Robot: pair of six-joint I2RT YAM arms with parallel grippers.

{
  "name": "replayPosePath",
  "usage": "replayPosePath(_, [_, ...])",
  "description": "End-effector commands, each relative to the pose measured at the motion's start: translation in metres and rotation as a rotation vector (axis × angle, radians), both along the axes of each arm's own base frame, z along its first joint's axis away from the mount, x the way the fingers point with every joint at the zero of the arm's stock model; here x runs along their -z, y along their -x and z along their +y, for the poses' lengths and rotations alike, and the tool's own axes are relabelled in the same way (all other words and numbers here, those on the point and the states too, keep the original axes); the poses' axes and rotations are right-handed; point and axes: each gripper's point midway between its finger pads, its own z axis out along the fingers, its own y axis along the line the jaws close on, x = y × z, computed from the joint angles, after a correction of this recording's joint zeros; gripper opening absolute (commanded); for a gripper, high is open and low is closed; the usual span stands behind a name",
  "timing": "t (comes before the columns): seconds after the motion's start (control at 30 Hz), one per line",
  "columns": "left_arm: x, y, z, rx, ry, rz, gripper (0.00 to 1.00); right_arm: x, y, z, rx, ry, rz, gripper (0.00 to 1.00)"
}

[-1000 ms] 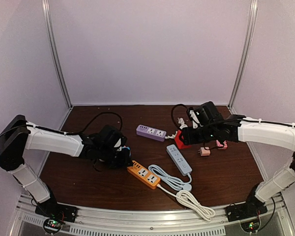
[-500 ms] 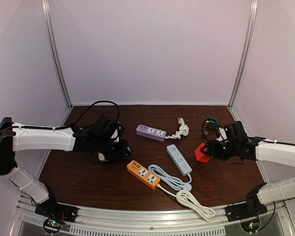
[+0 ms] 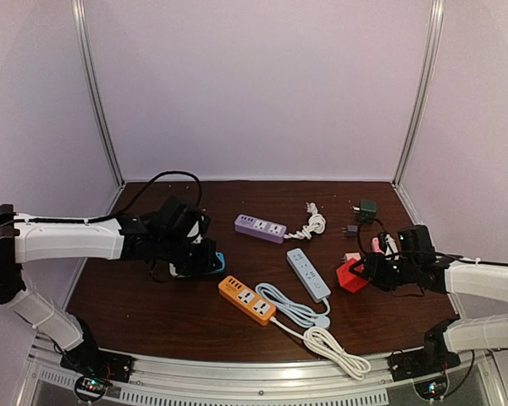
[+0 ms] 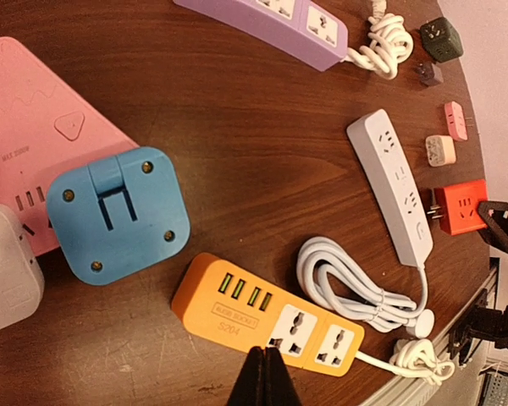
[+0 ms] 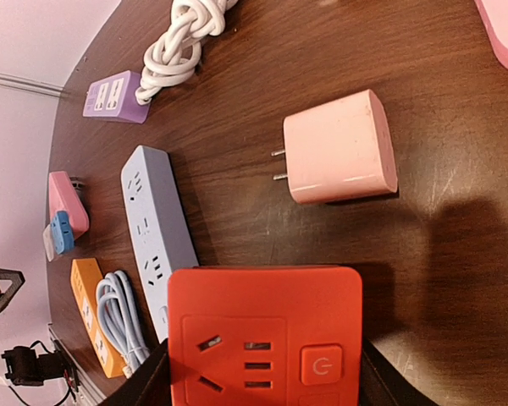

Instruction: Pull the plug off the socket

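Note:
My right gripper [image 5: 264, 376] is shut on a red cube socket [image 5: 262, 338], one finger on each side, and holds it low over the table at the right [image 3: 350, 276]. A pink plug [image 5: 339, 148] lies loose just beyond it, prongs bare. My left gripper [image 4: 267, 376] is shut and empty above the orange power strip [image 4: 267, 313]. A blue plug [image 4: 118, 211] lies prongs up beside a pink socket block [image 4: 34, 144]. A white plug [image 4: 4, 271] sits against that block. In the top view my left gripper [image 3: 205, 260] is at the left by the blue plug [image 3: 221, 258].
A purple strip [image 3: 261, 227] with a knotted white cord lies at the back centre. A pale grey strip [image 3: 308, 273] and the orange strip [image 3: 247, 300] with coiled white cable [image 3: 305, 309] lie in the middle. A dark green cube [image 3: 368, 209] and small plugs lie at the back right.
My right arm has carried the red cube from the table's middle to the right and lowered it. My left gripper has risen higher above the orange strip.

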Motion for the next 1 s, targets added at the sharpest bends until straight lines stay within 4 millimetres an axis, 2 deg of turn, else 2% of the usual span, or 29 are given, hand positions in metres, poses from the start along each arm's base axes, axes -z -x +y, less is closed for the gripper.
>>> replayPosePath(0.0, [-0.01,-0.002,0.006,-0.009,0.001,-0.03,0.0,0.007,0.018,-0.002,0.005,-0.044,0.037,0.17])
replayPosePath(0.13, [-0.009,-0.002,0.009,-0.013,-0.003,-0.029,0.0,0.015,0.027,-0.017,0.044,0.006,0.067,0.48])
replayPosePath(0.27, [-0.009,-0.003,0.009,-0.011,-0.002,-0.03,0.0,0.013,0.025,-0.025,0.066,0.054,0.064,0.62])
replayPosePath(0.5, [-0.012,-0.004,0.009,-0.009,0.001,-0.036,0.0,0.019,0.025,-0.033,0.092,0.109,0.098,0.89])
replayPosePath(0.7, [-0.011,-0.004,0.011,-0.011,0.0,-0.035,0.0,0.009,0.021,-0.043,0.112,0.174,0.067,1.0])
replayPosePath(0.87, [-0.012,-0.005,0.011,-0.015,0.002,-0.039,0.0,-0.009,0.013,-0.054,0.136,0.243,0.03,0.99])
replayPosePath(0.97, [-0.012,-0.005,0.012,-0.015,0.003,-0.037,0.0,-0.016,0.01,-0.054,0.129,0.248,0.011,0.98])
